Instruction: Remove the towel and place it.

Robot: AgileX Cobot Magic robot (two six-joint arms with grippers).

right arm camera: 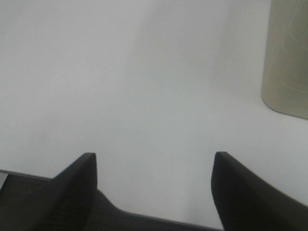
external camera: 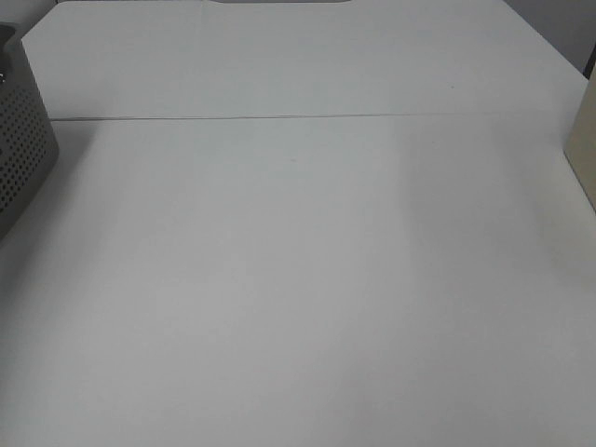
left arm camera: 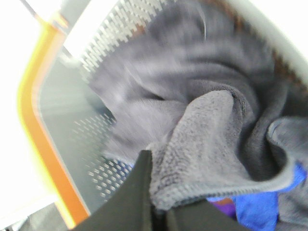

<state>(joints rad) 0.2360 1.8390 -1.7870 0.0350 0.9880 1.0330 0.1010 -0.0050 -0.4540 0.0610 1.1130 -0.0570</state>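
Note:
In the left wrist view the towel (left arm camera: 207, 139), a dark grey terry cloth with a stitched hem, lies bunched inside a perforated grey basket (left arm camera: 96, 159) with an orange rim. My left gripper (left arm camera: 161, 204) is shut on a fold of the towel at its hem. The view is blurred. My right gripper (right arm camera: 154, 178) stands open over the bare white table (right arm camera: 144, 86), with nothing between its fingers. Neither gripper nor the towel shows in the exterior high view.
The perforated grey basket (external camera: 20, 149) stands at the table's left edge. A beige container (external camera: 582, 149) sits at the right edge, also seen as the beige container (right arm camera: 286, 57) near my right gripper. A blue cloth (left arm camera: 257, 204) lies under the towel.

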